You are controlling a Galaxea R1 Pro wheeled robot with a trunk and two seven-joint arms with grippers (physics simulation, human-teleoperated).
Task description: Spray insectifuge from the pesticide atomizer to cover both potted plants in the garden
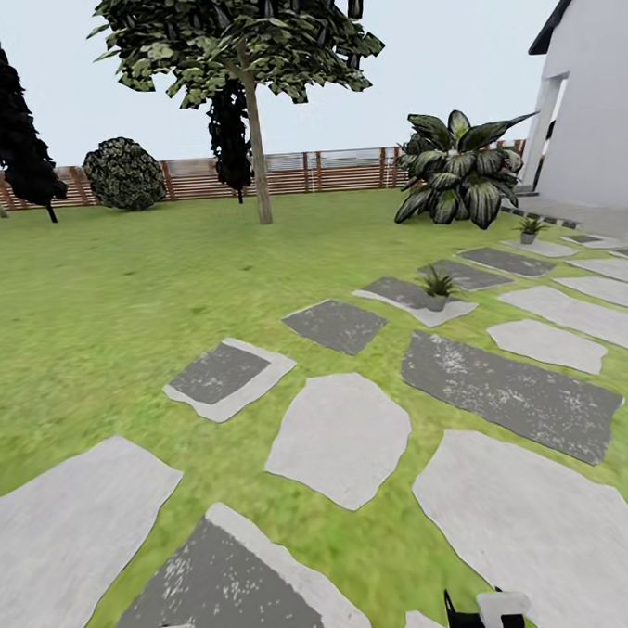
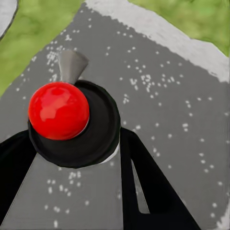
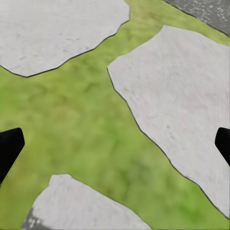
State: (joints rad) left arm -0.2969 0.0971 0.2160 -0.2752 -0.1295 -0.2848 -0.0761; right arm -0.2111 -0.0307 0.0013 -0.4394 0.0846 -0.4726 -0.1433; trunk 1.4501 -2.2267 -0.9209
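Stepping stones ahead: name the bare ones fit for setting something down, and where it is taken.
Free: the pale stone between the dark slab and the lawn, and the dark-centred stone left of it. Taken: the stone under the nearer potted plant; the farther potted plant stands by the big shrub.

Glossy red atomizer (image 2: 59,110) cap; speckled, rough stepping stones (image 1: 510,391).

Left gripper (image 2: 72,158) black fingers clamped round red-capped atomizer (image 2: 59,111), centre-left of left wrist frame; right gripper (image 3: 115,143) spread wide, fingertips at far left and right edges, nothing between; both wrists peek at head frame bottom
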